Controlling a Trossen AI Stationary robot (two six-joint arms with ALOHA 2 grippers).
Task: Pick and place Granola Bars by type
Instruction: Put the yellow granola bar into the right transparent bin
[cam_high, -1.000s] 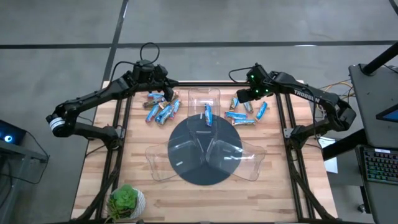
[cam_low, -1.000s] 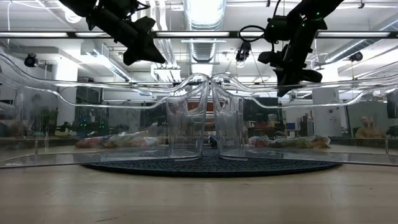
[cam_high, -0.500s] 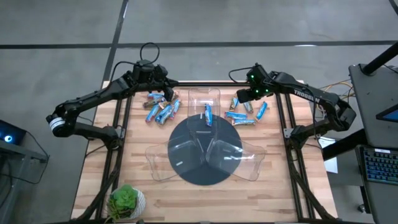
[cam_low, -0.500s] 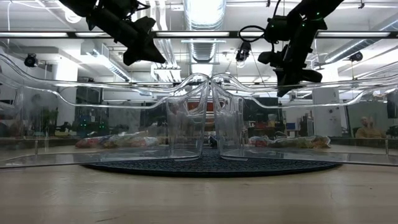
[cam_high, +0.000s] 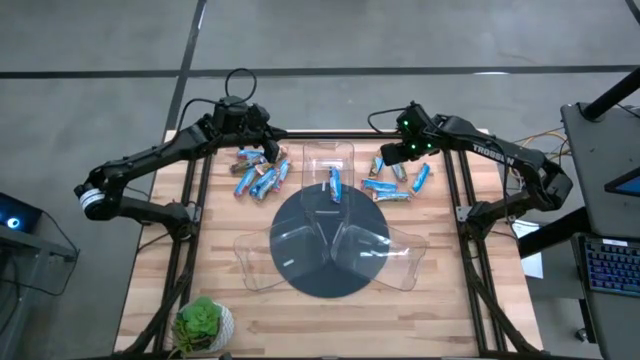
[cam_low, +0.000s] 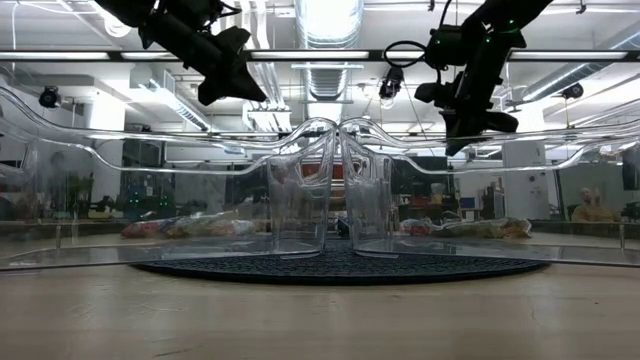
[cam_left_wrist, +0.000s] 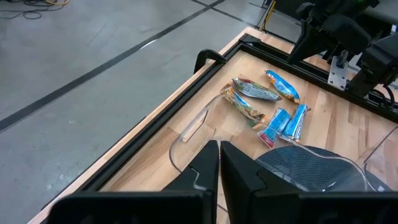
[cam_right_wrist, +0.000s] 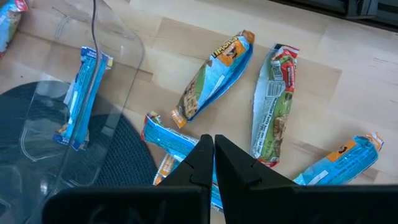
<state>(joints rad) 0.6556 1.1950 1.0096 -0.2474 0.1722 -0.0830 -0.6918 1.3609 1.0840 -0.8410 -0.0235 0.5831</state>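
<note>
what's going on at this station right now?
Two arms are sorting granola bars into clear trays on a dark round mat. One blue bar already lies in the far tray. The rest sit in two piles on the table, a left pile and a right pile. The left pincer and the right pincer each hang shut and empty above their own pile.

Both claws (cam_low: 228, 80) (cam_low: 470, 125) raised above clear trays (cam_low: 330, 190); bars (cam_low: 190, 227) seemingly behind.
</note>
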